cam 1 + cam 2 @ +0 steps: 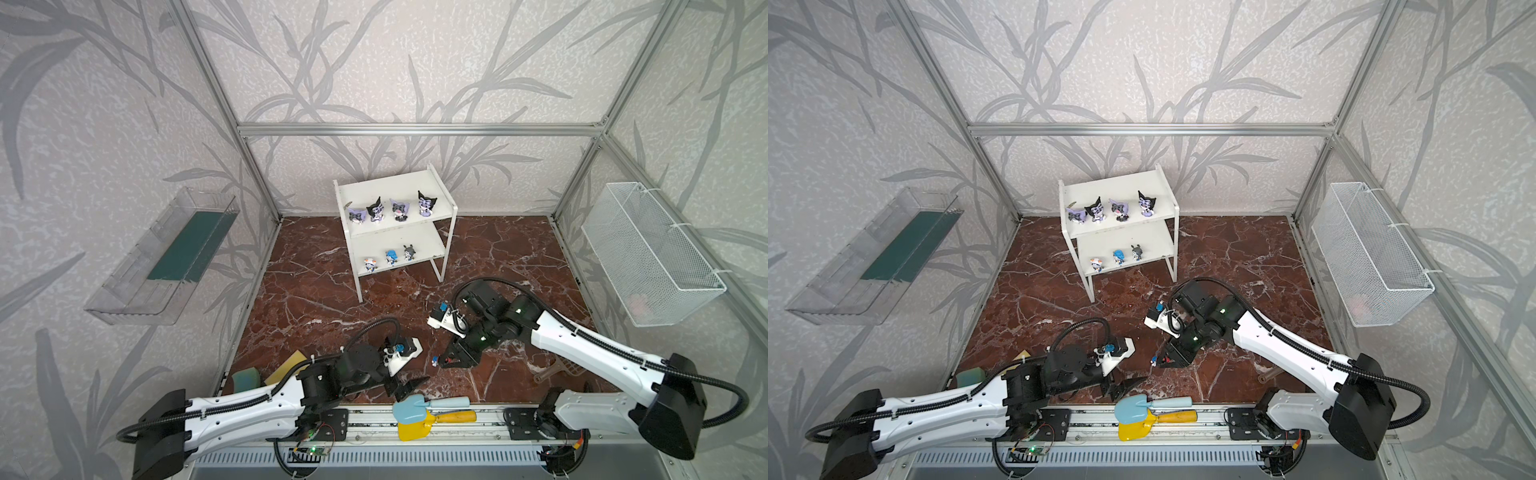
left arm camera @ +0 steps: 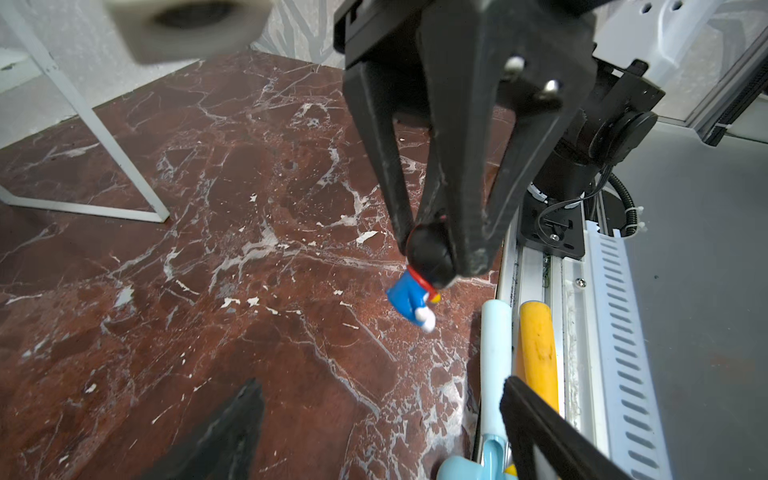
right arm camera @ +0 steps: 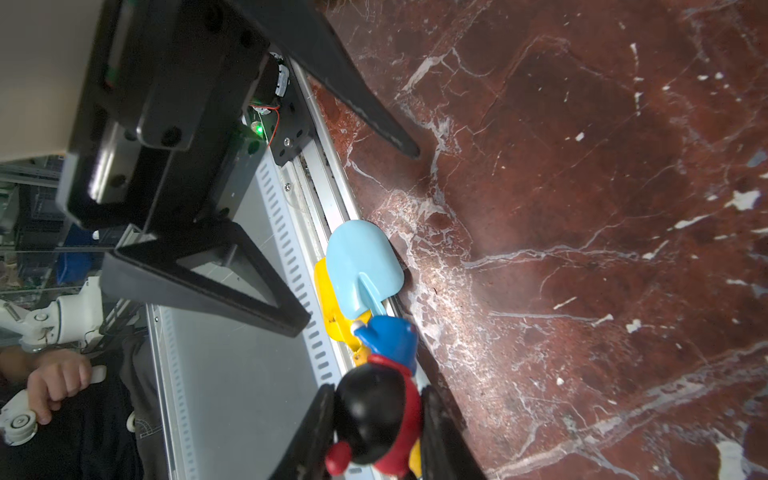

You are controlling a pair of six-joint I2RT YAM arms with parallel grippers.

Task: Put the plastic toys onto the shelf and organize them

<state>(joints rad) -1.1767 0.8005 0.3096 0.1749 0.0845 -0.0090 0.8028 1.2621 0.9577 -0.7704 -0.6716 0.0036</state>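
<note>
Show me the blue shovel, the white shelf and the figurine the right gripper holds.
blue shovel point(image 1: 409, 407): in a top view, on its blade.
white shelf point(image 1: 395, 187): in a top view, bare upper board.
figurine point(image 3: 374, 409): right wrist view, on its black head.

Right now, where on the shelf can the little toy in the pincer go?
Lower board: bare between the grey toy and the board's right edge. Top board: front row crowded with four purple toys, bare only behind them.
</note>
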